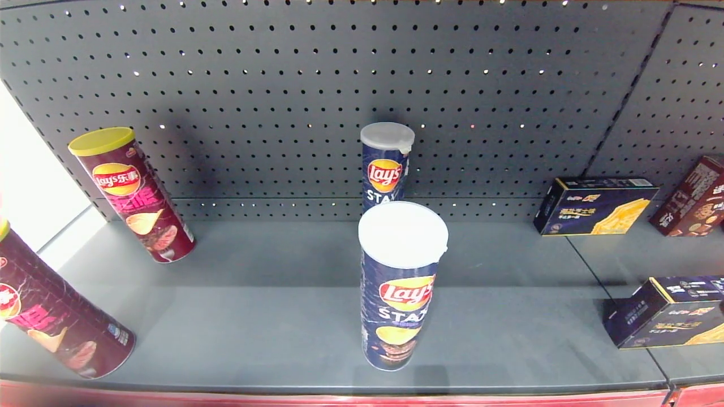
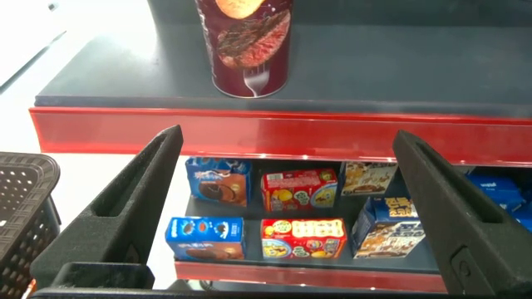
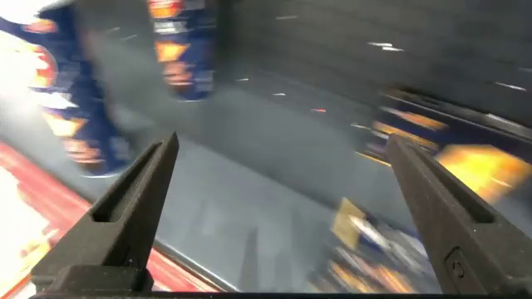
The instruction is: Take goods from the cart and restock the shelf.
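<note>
Two blue chip cans stand on the grey shelf [image 1: 271,316]: one near the front edge [image 1: 400,294] and one against the pegboard [image 1: 385,167]. Two maroon chip cans are at the left, one at the back [image 1: 136,198] and one at the front [image 1: 54,316]. My left gripper [image 2: 287,137] is open and holds nothing; it is in front of the shelf's red edge [image 2: 332,133], below a maroon can [image 2: 245,50]. My right gripper [image 3: 283,141] is open and holds nothing, above the shelf surface, with the blue cans [image 3: 75,91] to one side of it.
Dark blue snack boxes [image 1: 594,206] [image 1: 667,319] and a maroon box [image 1: 693,198] lie on the shelf's right part. The lower shelf holds several small boxes [image 2: 299,237]. A black basket [image 2: 25,208] is beside the lower shelf. A perforated back panel [image 1: 339,68] closes the shelf behind.
</note>
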Robot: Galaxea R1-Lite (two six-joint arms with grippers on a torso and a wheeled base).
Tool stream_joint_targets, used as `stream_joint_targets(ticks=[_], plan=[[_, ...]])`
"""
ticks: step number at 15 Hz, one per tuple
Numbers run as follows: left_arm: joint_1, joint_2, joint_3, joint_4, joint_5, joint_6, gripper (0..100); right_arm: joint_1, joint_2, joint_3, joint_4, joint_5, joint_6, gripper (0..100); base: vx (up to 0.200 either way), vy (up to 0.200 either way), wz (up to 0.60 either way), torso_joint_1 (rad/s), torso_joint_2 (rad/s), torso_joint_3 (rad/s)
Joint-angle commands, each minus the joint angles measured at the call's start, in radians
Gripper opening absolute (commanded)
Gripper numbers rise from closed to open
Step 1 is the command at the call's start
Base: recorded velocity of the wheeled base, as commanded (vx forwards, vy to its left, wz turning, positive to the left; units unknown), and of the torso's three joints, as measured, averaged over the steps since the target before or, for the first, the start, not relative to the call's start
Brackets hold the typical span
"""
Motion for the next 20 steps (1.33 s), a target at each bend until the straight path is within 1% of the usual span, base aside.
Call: stream_joint_targets(ticks=[1,2,3,4,5,6,7,8,9,10,11,12,13,14,15,17,18,19,20], plan=[[0.0,0.001,0.0,-0.001,0.001,0.0,100,-0.14,-0.305,0.154,0.057,0.007,-0.003,100,0.0,0.0,0.0,0.0,0.0,0.0],[0.0,0.001,0.0,-0.001,0.001,0.0,100,-0.151,-0.375,0.18,0.102,0.003,-0.003,100,0.0,0.0,0.0,0.0,0.0,0.0],[0.0,0.001,0.0,-0.002,0.001,0.0,100,-0.19,-0.516,0.218,0.228,0.0,-0.003,100,0.0,0.0,0.0,0.0,0.0,0.0],[0.0,0.001,0.0,-0.002,0.001,0.0,100,-0.197,-0.544,0.255,0.248,-0.034,0.002,100,0.0,0.0,0.0,0.0,0.0,0.0],[0.0,0.001,0.0,-0.002,0.001,0.0,100,-0.197,-0.539,0.276,0.209,-0.088,0.005,100,0.0,0.0,0.0,0.0,0.0,0.0],[0.0,0.001,0.0,-0.002,0.001,0.0,100,-0.197,-0.539,0.278,0.208,-0.092,0.005,100,0.0,0.0,0.0,0.0,0.0,0.0],[0.0,0.001,0.0,-0.002,0.001,0.0,100,-0.197,-0.539,0.393,0.198,-0.174,0.046,100,0.0,0.0,0.0,0.0,0.0,0.0],[0.001,0.001,0.0,-0.002,0.001,0.001,100,-0.197,-0.539,0.405,0.223,-0.163,0.069,100,0.0,0.0,0.0,0.0,0.0,0.0],[0.0,0.001,0.002,-0.004,0.002,0.0,100,-0.197,-0.539,0.405,0.272,-0.114,0.078,100,0.0,0.0,0.0,0.0,0.0,0.0],[0.0,0.001,0.0,-0.004,0.002,0.0,100,-0.197,-0.539,0.404,0.281,-0.019,0.083,100,0.0,0.0,0.0,0.0,0.0,0.0],[0.0,0.001,0.002,-0.004,0.002,0.0,100,-0.197,-0.539,0.402,0.284,0.009,0.081,100,0.0,0.0,0.0,0.0,0.0,0.0],[0.0,0.001,0.002,-0.004,0.002,0.0,100,-0.202,-0.539,0.399,0.29,0.0,0.083,100,0.0,0.0,0.0,0.0,0.0,0.0],[0.0,0.001,0.002,-0.004,0.002,0.001,100,-0.216,-0.539,0.399,0.294,-0.036,0.092,100,0.0,0.0,0.0,0.0,0.0,0.0],[0.0,0.001,0.002,-0.004,0.002,0.0,100,-0.219,-0.538,0.402,0.287,-0.129,0.149,100,0.0,0.0,0.0,0.0,0.0,0.0],[0.001,0.001,0.002,-0.004,0.002,0.0,100,-0.217,-0.538,0.404,0.289,-0.203,0.177,100,0.0,0.0,0.0,0.0,0.0,0.0],[0.001,0.001,0.002,-0.004,0.002,0.001,100,-0.217,-0.538,0.404,0.289,-0.112,0.163,100,0.0,0.0,0.0,0.0,0.0,0.0],[0.0,0.001,0.002,-0.004,0.002,0.001,100,-0.217,-0.538,0.405,0.29,-0.04,0.16,100,0.0,0.0,0.0,0.0,0.0,0.0],[0.0,0.001,0.0,-0.002,0.001,0.001,100,-0.205,-0.536,0.401,0.355,0.009,0.144,100,0.0,0.0,0.0,0.0,0.0,0.0],[0.0,0.001,0.0,-0.002,0.001,0.001,100,-0.205,-0.536,0.401,0.355,0.009,0.144,100,0.0,0.0,0.0,0.0,0.0,0.0]])
